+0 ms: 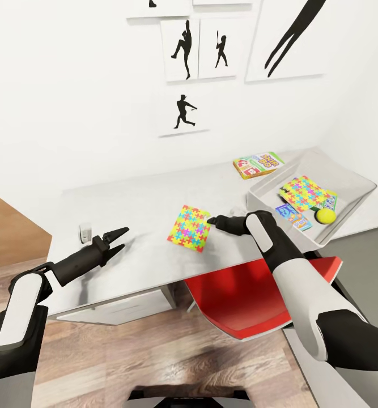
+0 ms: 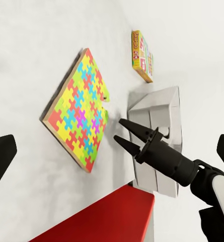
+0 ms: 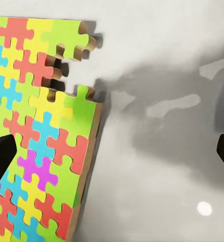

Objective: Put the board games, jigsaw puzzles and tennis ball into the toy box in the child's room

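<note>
Your right gripper (image 1: 212, 220), black with two slim fingers, hangs just beside the near right edge of the flat multicoloured jigsaw puzzle sheet (image 1: 190, 228) lying loose on the pale grey-white table (image 1: 126, 204). Its jaws are parted and hold nothing; the left wrist view shows both fingers spread just off the sheet's edge. In the right wrist view the sheet's edge sits between the two dark fingertips, one corner piece area notched out.

Your left gripper (image 1: 118, 238) hovers low over bare tabletop, well apart from the sheet, jaws spread and empty.

The light grey rectangular toy box (image 1: 356, 195) stands at the table's right end. Inside it: a second multicoloured jigsaw puzzle sheet (image 1: 306, 192), a small yellow-green tennis ball (image 1: 325, 215), and a blue-printed board game box (image 1: 293, 216) partly under the sheet.

A yellow-edged board game box (image 1: 258, 164) lies on the table behind the toy box, near the wall.

A red chair seat (image 1: 251, 300) sits below the table's front edge.
</note>
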